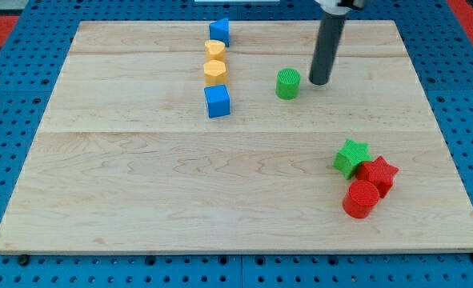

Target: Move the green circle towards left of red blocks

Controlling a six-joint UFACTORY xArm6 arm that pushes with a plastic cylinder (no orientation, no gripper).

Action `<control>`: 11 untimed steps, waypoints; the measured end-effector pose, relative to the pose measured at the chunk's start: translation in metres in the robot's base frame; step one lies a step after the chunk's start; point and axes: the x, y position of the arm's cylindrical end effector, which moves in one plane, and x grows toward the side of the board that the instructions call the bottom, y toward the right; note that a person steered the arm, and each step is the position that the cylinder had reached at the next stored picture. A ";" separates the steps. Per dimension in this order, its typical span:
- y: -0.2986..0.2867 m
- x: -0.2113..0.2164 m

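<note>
The green circle (287, 83) stands on the wooden board (140, 184) right of centre, in the upper half. My tip (319, 82) rests just to its right, a small gap apart. The red star (378, 174) and the red circle (361, 198) sit together at the lower right. The green star (350, 156) touches the red star on its upper left.
A column of blocks stands at the upper middle: a blue block (219, 31), a yellow block (214, 51), a yellow hexagon (214, 72) and a blue cube (217, 102). The board's edges border a blue perforated base (12, 104).
</note>
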 end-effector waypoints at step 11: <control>-0.022 0.126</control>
